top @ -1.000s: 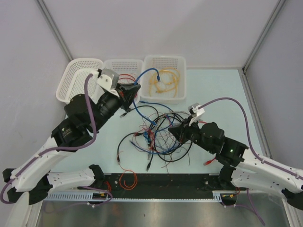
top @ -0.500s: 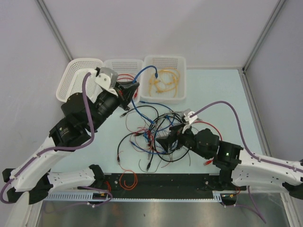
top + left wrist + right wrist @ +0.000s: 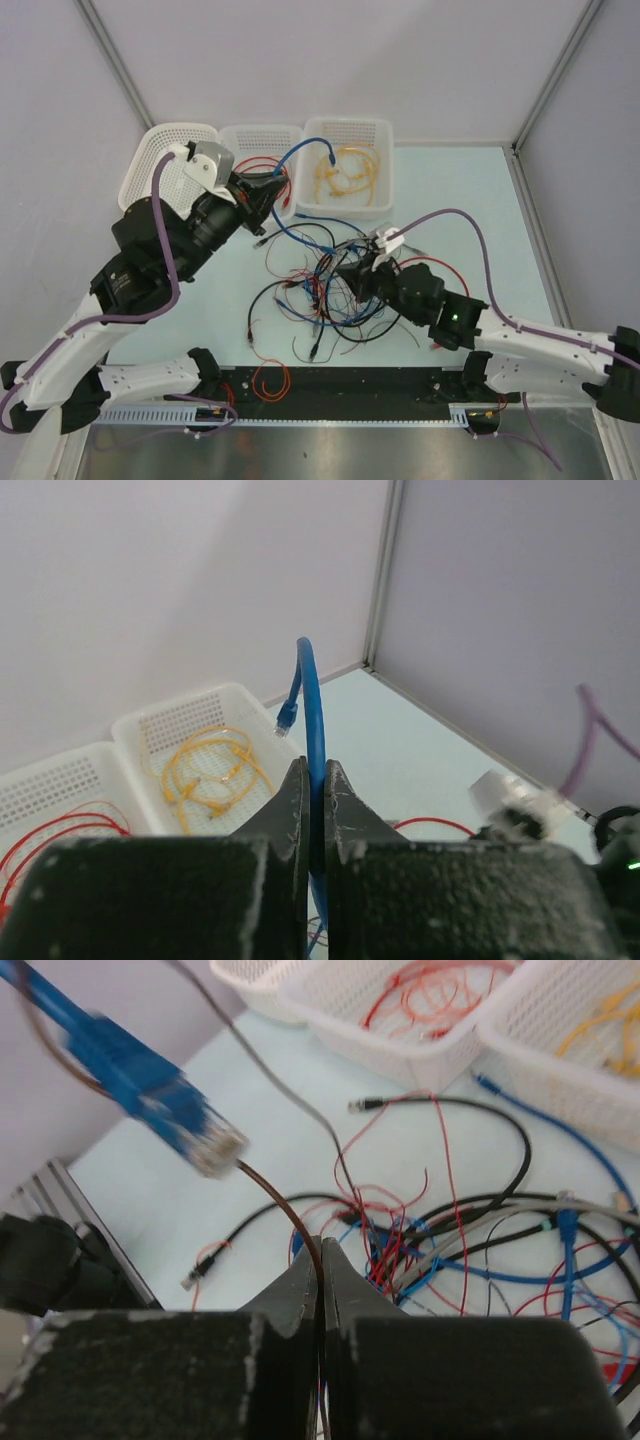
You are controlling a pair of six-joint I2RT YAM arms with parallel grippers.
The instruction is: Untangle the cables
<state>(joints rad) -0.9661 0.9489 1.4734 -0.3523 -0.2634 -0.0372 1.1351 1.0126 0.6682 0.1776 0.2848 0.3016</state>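
Note:
A tangle of red, blue, black and grey cables (image 3: 330, 285) lies mid-table. My left gripper (image 3: 286, 188) is shut on a thick blue cable (image 3: 300, 152) that arcs up over the baskets; in the left wrist view the blue cable (image 3: 313, 700) stands pinched between the jaws, its plug hanging free. My right gripper (image 3: 345, 272) sits over the tangle's right side, shut on a thin brown wire (image 3: 288, 1212) that curves up left of the jaws. A blurred blue plug (image 3: 165, 1105) hangs close to the right wrist camera.
Three white baskets stand at the back: the left one (image 3: 160, 165) bare, the middle one (image 3: 232, 140) with red wires, the right one (image 3: 385, 180) with yellow cables. A red-orange coil (image 3: 270, 380) lies on the black rail at the near edge.
My right arm has shifted slightly left over the tangle, its gripper now shut. My left gripper has drawn slightly left and back with the blue cable.

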